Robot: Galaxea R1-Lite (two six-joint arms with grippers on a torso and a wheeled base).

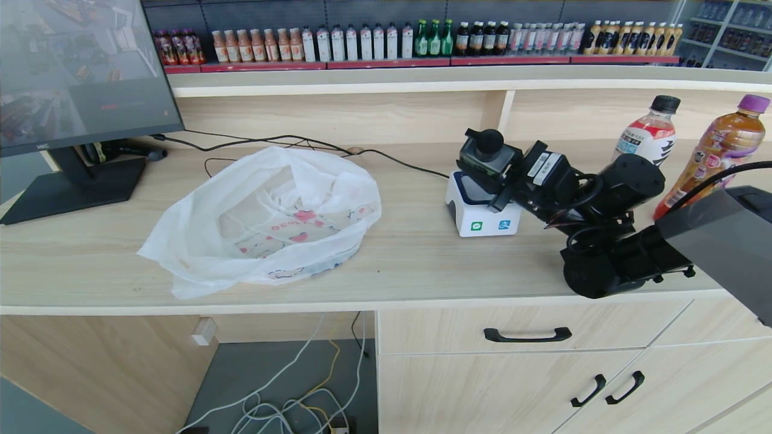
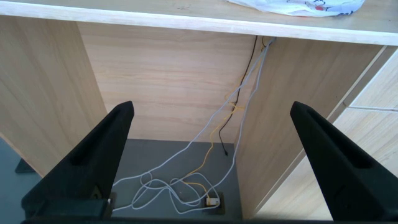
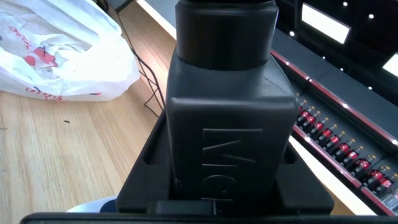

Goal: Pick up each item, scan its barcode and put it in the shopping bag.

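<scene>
My right gripper (image 1: 484, 158) is shut on a dark square bottle (image 1: 490, 150) with a round black cap, holding it just above the white scanner box (image 1: 482, 214) on the counter. In the right wrist view the dark bottle (image 3: 227, 124) sits between the fingers (image 3: 144, 171) of the right gripper (image 3: 224, 162). The white shopping bag (image 1: 265, 217) lies open on the counter to the left of the scanner, and its near side (image 3: 56, 56) appears beyond the bottle. My left gripper (image 2: 211, 107) hangs open in front of and above the counter edge, holding nothing.
Two drink bottles (image 1: 648, 132) (image 1: 718, 150) stand at the counter's right end. A monitor (image 1: 78, 66) on its stand occupies the far left, with black cables (image 1: 289, 141) running behind the bag. Loose cables (image 2: 186, 180) lie on the floor under the counter. Drawers (image 1: 528, 334) front the cabinet.
</scene>
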